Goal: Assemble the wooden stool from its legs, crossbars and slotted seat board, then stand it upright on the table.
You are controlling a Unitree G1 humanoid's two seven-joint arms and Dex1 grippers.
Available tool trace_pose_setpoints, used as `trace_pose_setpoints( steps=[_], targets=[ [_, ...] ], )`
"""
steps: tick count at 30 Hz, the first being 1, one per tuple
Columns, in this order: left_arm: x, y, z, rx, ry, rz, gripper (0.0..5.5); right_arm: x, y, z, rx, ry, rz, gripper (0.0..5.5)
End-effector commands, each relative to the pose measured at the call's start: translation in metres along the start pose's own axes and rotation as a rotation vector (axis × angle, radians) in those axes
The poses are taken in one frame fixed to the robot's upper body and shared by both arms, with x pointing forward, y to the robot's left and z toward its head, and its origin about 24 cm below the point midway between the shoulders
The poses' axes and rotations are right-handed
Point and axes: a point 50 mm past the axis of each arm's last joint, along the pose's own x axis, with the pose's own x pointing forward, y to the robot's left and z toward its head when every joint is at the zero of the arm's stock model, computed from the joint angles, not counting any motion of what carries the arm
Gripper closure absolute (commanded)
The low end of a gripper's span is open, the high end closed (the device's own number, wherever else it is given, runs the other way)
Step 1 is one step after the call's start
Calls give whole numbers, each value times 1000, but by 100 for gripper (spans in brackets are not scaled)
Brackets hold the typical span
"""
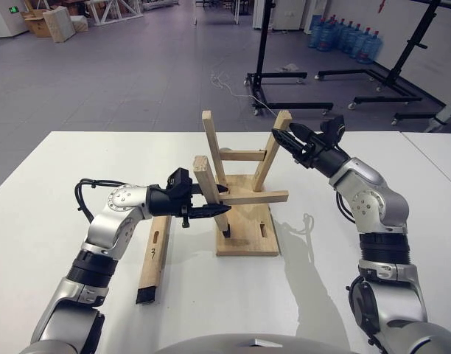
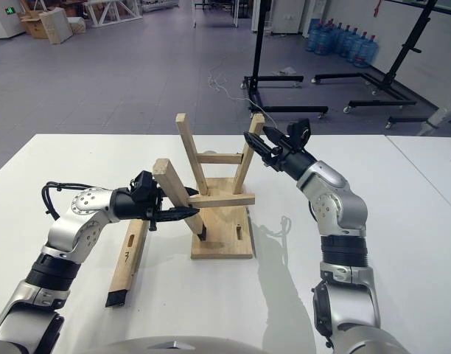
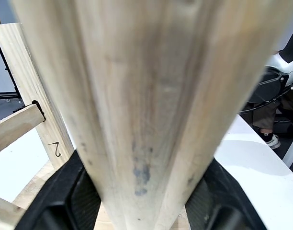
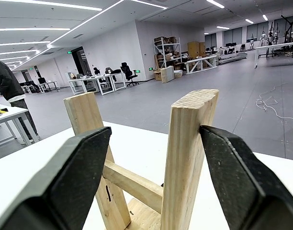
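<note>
Toward the table's [image 1: 63, 162] left, loose leg [image 1: 155, 258] lying flat, left gripper [image 1: 222, 200] pinching the nearest tilted leg [image 1: 205, 173], fingertips [image 1: 209, 212] partly hidden behind it, half-built stool [image 1: 244, 155] upturned on its slotted seat board [image 1: 247, 242] mid-table, right gripper [image 1: 282, 133] spread astride the far right leg's [image 1: 268, 162] top.

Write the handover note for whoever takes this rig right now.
Left gripper: shut on the near leg, whose lower end meets the seat board.
Right gripper: open, jaws either side of the far right leg's top.
Done: seat board flat on the table; far right leg and far left leg stand in it, joined by a crossbar; a second crossbar sticks out from the near leg.
Left: fit the fourth leg, lying on the table beside the board; turn the stool upright.
</note>
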Motion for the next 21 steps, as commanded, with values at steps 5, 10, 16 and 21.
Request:
trace_pose_setpoints(
  steps=[5,10,16,21],
  targets=[
    [8,-21,-28,-115,59,-72,344,2,2,2,-18,6,9,211],
    [5,-23,-41,-136,130,-97,345,3,2,5,-23,5,16,211],
    [-5,-15,-32,-87,157,-40,346,2,3,3,-21,13,24,211],
    [-5,-18,-25,-84,167,-30,346,-2,3,2,-22,30,26,211]
  ],
)
